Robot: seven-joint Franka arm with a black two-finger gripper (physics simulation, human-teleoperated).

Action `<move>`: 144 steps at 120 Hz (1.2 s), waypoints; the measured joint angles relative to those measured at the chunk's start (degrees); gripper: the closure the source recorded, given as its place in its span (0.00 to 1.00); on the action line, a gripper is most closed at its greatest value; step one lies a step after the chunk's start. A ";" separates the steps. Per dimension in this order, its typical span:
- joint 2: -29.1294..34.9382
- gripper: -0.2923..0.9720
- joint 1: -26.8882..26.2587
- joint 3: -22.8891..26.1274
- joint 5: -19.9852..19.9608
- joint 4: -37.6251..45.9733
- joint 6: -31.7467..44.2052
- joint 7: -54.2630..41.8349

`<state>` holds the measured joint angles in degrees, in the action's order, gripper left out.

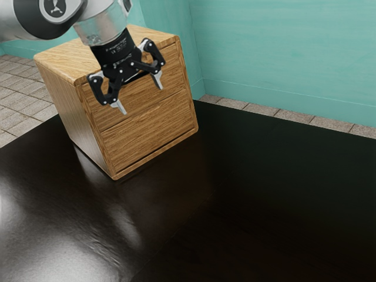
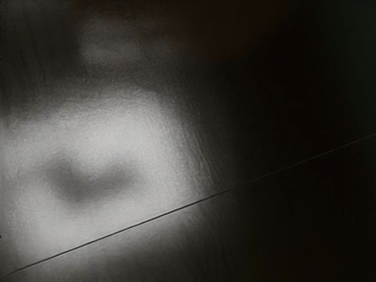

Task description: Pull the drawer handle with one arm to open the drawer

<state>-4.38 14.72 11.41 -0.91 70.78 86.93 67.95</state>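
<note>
— Well, starting at nine o'clock in the exterior view: what first?
— Pale tiled floor (image 1: 17,100). Then, up at eleven o'clock, grey arm (image 1: 41,12), slanting down toward four o'clock.
— And under it?
— Wooden cabinet (image 1: 64,59), set on the black table (image 1: 264,194), out at about ten o'clock of the tabletop.
— Now the pincer (image 1: 140,95): wide or narrow?
— Wide. Spread far apart, with one silver fingertip (image 1: 120,108) out at six o'clock and the other at four o'clock. Holding nothing.
— Touching anything?
— Hanging right in front of the upper drawer (image 1: 173,67), black knuckles across its wooden face. Cannot tell whether grazing the wood or just clear of it.
— And the drawer itself?
— High on the cabinet's front, facing four o'clock. Looks flush with the cabinet, as does the lower drawer (image 1: 150,132), straight at six o'clock from it.
— Further right?
— Glossy tabletop from three round to six o'clock, with a teal wall (image 1: 282,47) behind it at one o'clock.
— Wrist view?
— Dark table surface under the hand, with a broad pale glare (image 2: 106,141) toward nine o'clock. Also a thin seam (image 2: 194,202), running from eight o'clock up to two o'clock.
</note>
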 joint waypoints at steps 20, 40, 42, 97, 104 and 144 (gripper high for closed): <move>0.00 0.23 7.88 8.88 0.18 0.00 -0.04 0.73; -0.80 0.23 -6.27 -3.57 0.74 0.38 -0.08 1.01; -1.23 0.23 -6.66 -3.86 0.94 0.37 -0.08 0.86; -4.63 0.23 -4.60 -4.81 11.79 -0.96 2.30 -26.34; -4.62 0.23 -0.97 -3.66 12.29 -0.96 2.81 -30.46; -6.06 0.23 7.13 5.56 18.47 -4.22 6.55 -49.25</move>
<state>-10.45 21.86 16.97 17.57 66.55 93.49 18.70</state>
